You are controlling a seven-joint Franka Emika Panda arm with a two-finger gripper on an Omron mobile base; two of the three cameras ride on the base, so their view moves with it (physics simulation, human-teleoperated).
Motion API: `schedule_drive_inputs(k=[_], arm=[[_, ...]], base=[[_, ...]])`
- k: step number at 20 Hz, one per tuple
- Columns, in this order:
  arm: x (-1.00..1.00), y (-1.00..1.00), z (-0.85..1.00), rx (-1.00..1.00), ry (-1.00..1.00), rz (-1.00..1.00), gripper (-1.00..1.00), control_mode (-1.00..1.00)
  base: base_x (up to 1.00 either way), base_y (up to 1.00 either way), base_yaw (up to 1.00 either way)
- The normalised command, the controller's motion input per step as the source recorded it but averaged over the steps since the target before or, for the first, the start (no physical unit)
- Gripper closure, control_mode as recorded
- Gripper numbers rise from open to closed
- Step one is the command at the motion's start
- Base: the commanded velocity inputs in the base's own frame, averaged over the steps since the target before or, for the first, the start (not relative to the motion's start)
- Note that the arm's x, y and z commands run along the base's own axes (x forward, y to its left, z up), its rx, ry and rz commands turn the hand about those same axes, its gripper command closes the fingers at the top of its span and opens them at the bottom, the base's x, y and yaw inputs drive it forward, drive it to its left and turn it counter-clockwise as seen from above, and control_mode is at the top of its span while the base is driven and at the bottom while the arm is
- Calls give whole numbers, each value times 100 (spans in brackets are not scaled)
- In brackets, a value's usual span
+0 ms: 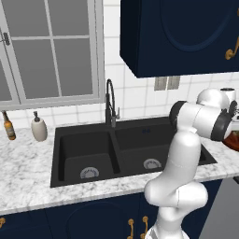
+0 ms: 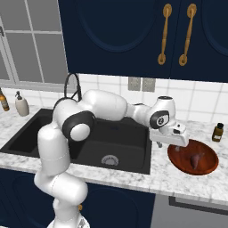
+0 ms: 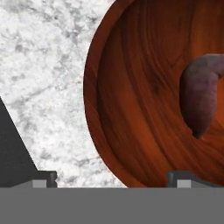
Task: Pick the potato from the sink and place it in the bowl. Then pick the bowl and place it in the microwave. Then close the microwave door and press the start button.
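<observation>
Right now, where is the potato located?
The potato lies inside the bowl on the marble counter, to the right of the sink in the right base view, just beside the gripper.

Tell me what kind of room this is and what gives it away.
A rendered home kitchen, most likely: a black double-basin sink with a gooseneck faucet set in a marble counter, navy cabinets above, and a wooden bowl holding a potato.
</observation>
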Motion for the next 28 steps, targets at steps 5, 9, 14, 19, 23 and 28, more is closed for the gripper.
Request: schedule_drive_inputs(k=[5,9,14,19,23,28], arm=[[21,0,-25,0,4,0,-100,-100],[21,-24,-21,0,7,0,-100,-100],[13,-23,-25,0,7,0,-100,-100],[5,-26,-31,0,8,0,-100,-100],[0,-26,-13,0,1,0,100,-100],[0,-11,0,0,0,0,100,-100]], base=[[0,0,0],[0,0,0],[0,0,0],[0,0,0],[0,0,0],[0,0,0]])
